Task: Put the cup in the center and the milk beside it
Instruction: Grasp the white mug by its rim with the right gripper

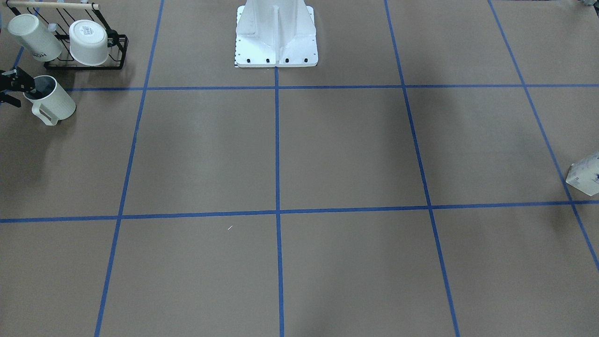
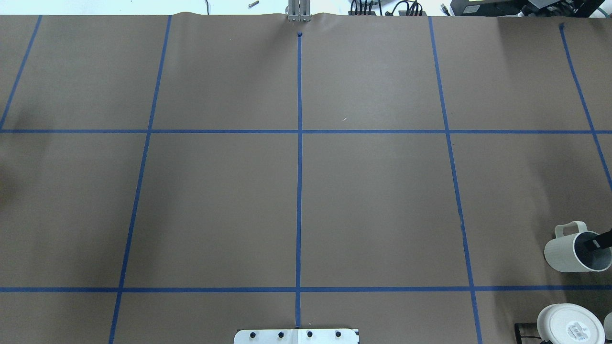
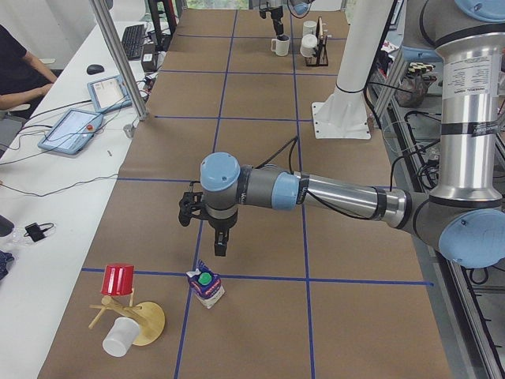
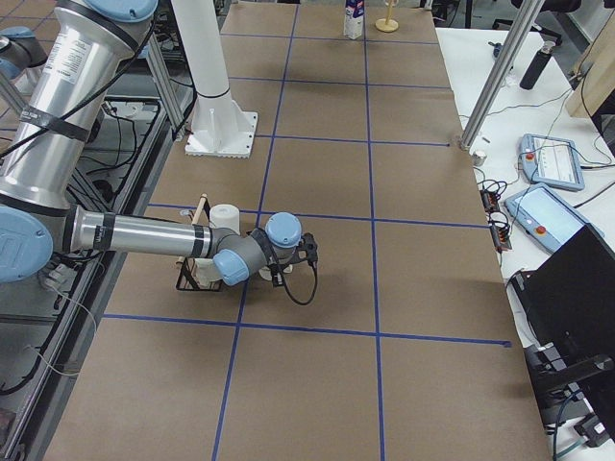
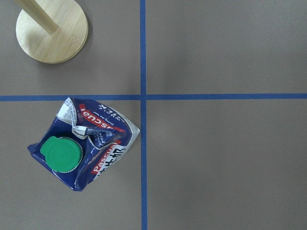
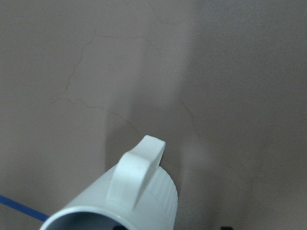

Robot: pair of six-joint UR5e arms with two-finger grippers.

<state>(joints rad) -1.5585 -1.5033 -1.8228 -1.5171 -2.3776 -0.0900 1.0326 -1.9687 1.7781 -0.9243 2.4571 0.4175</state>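
Observation:
The cup (image 1: 50, 102), a plain white mug with a loop handle and dark inside, stands at the table's right end, next to a rack; it also shows in the overhead view (image 2: 571, 252) and the right wrist view (image 6: 120, 203). My right gripper (image 1: 21, 89) has one finger inside the rim and is still open. The milk (image 3: 207, 286), a blue carton with a green cap, stands at the table's left end and also shows in the left wrist view (image 5: 86, 143). My left gripper (image 3: 219, 249) hangs just above it. I cannot tell whether it is open.
A black wire rack (image 1: 93, 63) holds a lettered mug (image 1: 35, 37) and a handleless white cup (image 1: 89, 42) behind the cup. A wooden mug tree (image 3: 138, 320) with a red cup (image 3: 118, 278) stands near the milk. The robot's base (image 1: 276, 37) is at the table's back.

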